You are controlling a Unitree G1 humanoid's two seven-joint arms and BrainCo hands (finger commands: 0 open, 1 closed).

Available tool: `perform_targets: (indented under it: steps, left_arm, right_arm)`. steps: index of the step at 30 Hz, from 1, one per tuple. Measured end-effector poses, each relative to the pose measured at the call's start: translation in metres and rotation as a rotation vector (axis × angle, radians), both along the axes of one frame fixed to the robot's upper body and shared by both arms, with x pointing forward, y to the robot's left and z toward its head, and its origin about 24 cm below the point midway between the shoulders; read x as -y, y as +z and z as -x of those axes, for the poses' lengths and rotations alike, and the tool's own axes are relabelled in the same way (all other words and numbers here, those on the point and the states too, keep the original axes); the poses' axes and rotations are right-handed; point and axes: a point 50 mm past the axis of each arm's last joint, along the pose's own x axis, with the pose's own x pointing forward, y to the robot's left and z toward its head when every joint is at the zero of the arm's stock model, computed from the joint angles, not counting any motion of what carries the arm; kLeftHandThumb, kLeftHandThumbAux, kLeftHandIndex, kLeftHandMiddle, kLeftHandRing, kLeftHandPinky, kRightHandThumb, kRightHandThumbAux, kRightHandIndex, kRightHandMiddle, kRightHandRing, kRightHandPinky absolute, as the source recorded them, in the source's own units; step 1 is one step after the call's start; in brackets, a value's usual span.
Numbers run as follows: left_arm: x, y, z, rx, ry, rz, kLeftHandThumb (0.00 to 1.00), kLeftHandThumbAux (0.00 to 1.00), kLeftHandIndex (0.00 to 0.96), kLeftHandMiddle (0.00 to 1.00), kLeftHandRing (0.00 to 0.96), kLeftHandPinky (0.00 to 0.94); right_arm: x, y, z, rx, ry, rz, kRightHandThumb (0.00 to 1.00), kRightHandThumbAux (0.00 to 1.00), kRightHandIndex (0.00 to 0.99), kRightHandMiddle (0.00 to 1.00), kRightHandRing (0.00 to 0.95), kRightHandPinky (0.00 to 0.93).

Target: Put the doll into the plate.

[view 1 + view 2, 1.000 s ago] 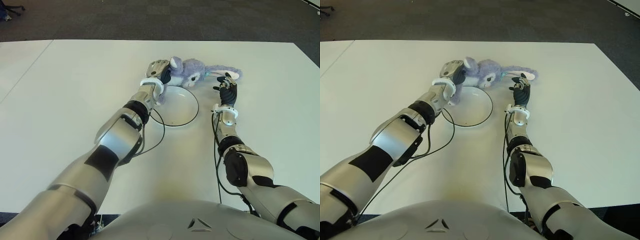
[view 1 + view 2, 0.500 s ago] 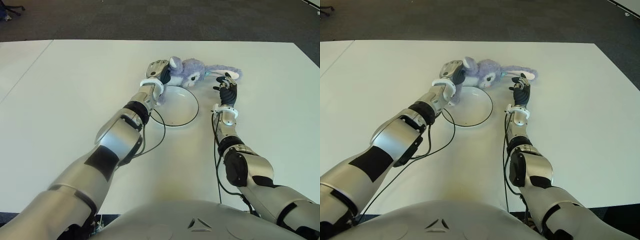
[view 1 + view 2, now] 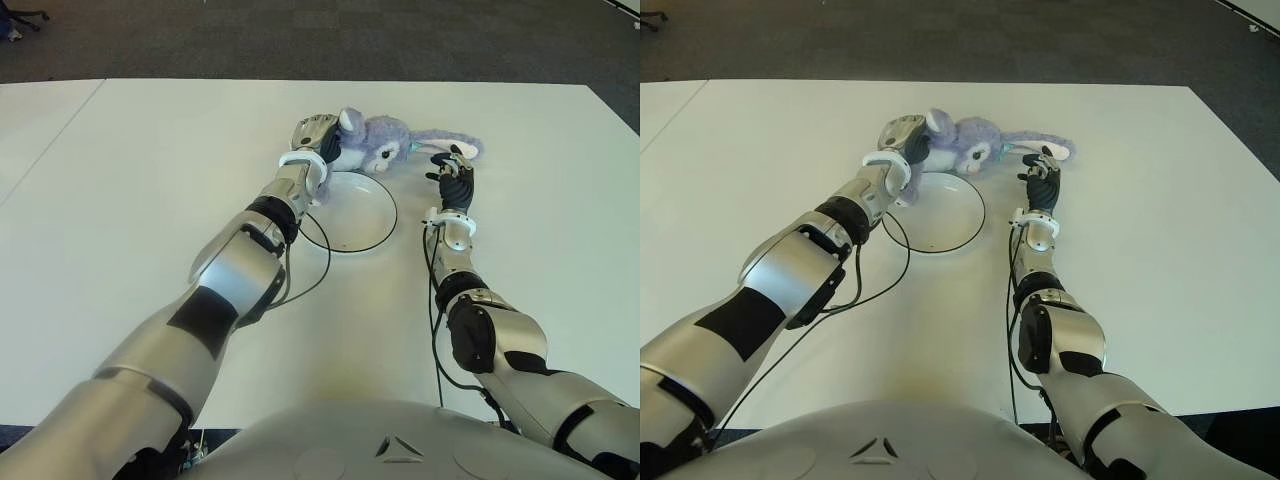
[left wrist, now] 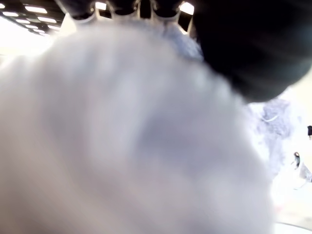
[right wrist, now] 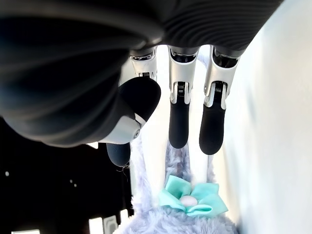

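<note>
One doll, one plate, and my left hand closed on the doll at the plate's far rim.

The round white plate point(image 3: 350, 211) with its dark rim holds nothing; the purple plush doll point(image 3: 380, 143) lies just beyond its far edge on the white table point(image 3: 150, 180), its long ears trailing toward my right. My left hand point(image 3: 318, 138) has its fingers wrapped around the doll's body, fur filling my left wrist view. My right hand point(image 3: 455, 172) sits beside the ears with fingers point(image 5: 178, 124) extended and relaxed, gripping nothing, near the doll's teal bow point(image 5: 192, 197). Dark carpet point(image 3: 300, 40) lies past the table. A black cable point(image 3: 310, 270) loops beside the plate.
</note>
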Motion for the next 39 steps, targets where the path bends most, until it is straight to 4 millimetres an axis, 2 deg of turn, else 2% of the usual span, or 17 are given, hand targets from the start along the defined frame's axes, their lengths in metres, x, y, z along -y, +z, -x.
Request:
perform_targets:
  steps: [18, 26, 30, 39]
  left_arm:
    - [-0.003, 0.019, -0.007, 0.092, -0.033, -0.056, 0.736, 0.693, 0.442, 0.795, 0.79, 0.793]
    - [-0.001, 0.034, -0.012, 0.137, -0.047, -0.059, 0.733, 0.694, 0.442, 0.791, 0.787, 0.781]
    - [0.001, 0.043, -0.015, 0.16, -0.052, -0.063, 0.732, 0.695, 0.441, 0.792, 0.788, 0.81]
    - [0.004, 0.056, -0.017, 0.227, -0.082, -0.088, 0.728, 0.697, 0.441, 0.804, 0.796, 0.81]
  right_arm:
    - [0.0, 0.0, 0.0, 0.001, 0.01, -0.008, 1.0, 0.702, 0.431, 0.095, 0.329, 0.421]
    - [0.0, 0.0, 0.0, 0.001, 0.011, -0.008, 1.0, 0.702, 0.431, 0.1, 0.325, 0.421]
    - [0.0, 0.0, 0.0, 0.001, 0.013, -0.009, 1.0, 0.702, 0.431, 0.098, 0.324, 0.421]
    - [0.0, 0.0, 0.0, 0.001, 0.013, -0.009, 1.0, 0.704, 0.432, 0.121, 0.244, 0.408]
